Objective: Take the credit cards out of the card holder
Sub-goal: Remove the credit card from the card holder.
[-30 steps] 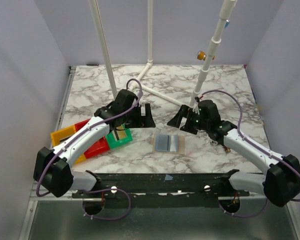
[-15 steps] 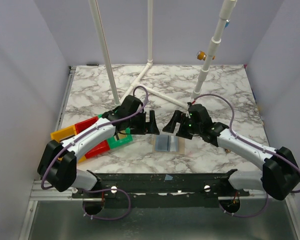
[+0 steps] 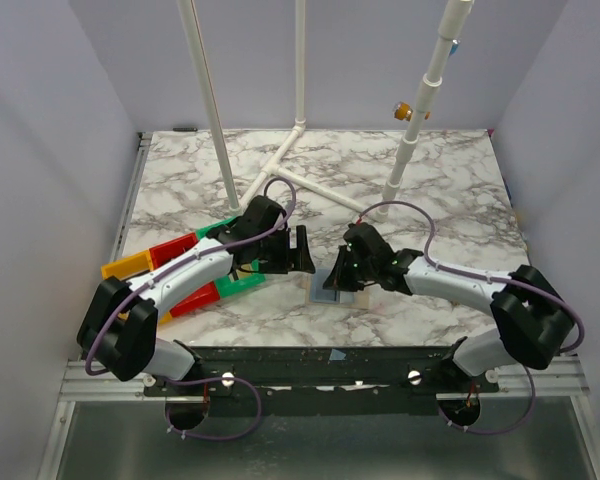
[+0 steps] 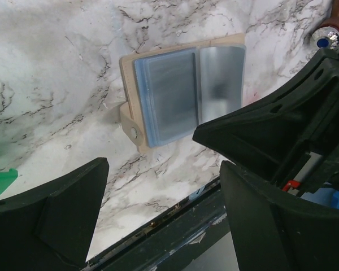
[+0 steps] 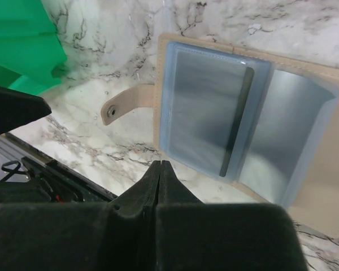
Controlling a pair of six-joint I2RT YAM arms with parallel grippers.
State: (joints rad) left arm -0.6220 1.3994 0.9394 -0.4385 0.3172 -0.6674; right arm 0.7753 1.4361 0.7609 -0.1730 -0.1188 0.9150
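The card holder (image 4: 181, 93) lies open on the marble, a beige sleeve with pale blue-grey pockets and a snap strap (image 5: 121, 107). The credit cards are not told apart from the pockets; only a grey sheen and a dark stripe (image 5: 237, 124) show through. My right gripper (image 5: 160, 164) is shut with nothing in it, its tips at the near edge of the holder's left pocket (image 5: 206, 107). In the top view it (image 3: 340, 272) covers part of the card holder (image 3: 352, 297). My left gripper (image 4: 164, 169) is open just left of the holder, above bare marble (image 3: 305, 250).
Green (image 3: 238, 283), red (image 3: 195, 300) and yellow (image 3: 125, 268) bins sit under the left arm. White poles (image 3: 290, 170) stand on the far half of the table. A black rail (image 3: 310, 360) runs along the table's near edge, close to the holder.
My right gripper swung left and down onto the holder and snapped shut. My left gripper moved right toward the holder and narrowed slightly.
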